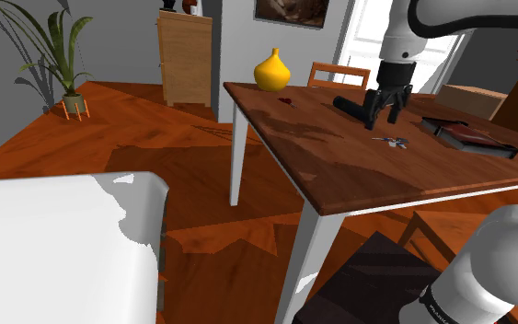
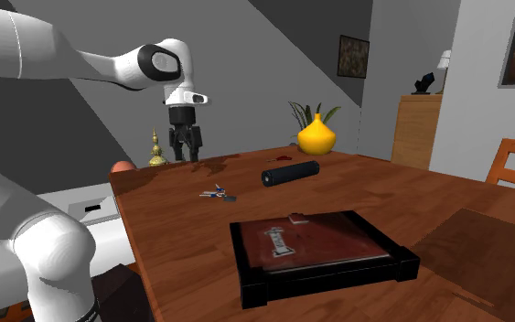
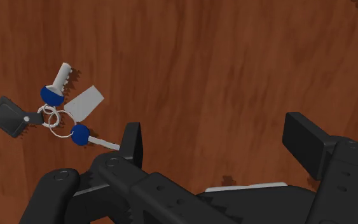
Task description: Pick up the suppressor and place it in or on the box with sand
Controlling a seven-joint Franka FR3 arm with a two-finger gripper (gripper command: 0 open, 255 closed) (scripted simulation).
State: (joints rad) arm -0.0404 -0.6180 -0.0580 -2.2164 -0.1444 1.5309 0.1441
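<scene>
Robot arm (image 1: 500, 267) looms at the shoulder view's lower right; beyond, the gripper (image 1: 385, 115) hangs over the table (image 1: 339, 175), black suppressor (image 1: 351, 104) lying just beside it. Second exterior view: dark box (image 2: 337, 277) by the near edge, suppressor mid-table toward the yellow vase (image 2: 317, 137). Wrist view: fingers (image 3: 308, 143) spread, gripping nothing, keys (image 3: 60, 114) beside one fingertip.

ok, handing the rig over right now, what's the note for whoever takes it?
Gripper: open, empty, hovering above the table with bare wood between its fingers and a bunch of keys close by.
Suppressor: black cylinder lying on its side on the table, apart from the gripper, not grasped.
Box: shallow, black-rimmed with a brown fill, on the same table; the suppressor is not in it.
Done: nothing yet.
Left: move to the suppressor, grasp, lift, carry to the box, release.
</scene>
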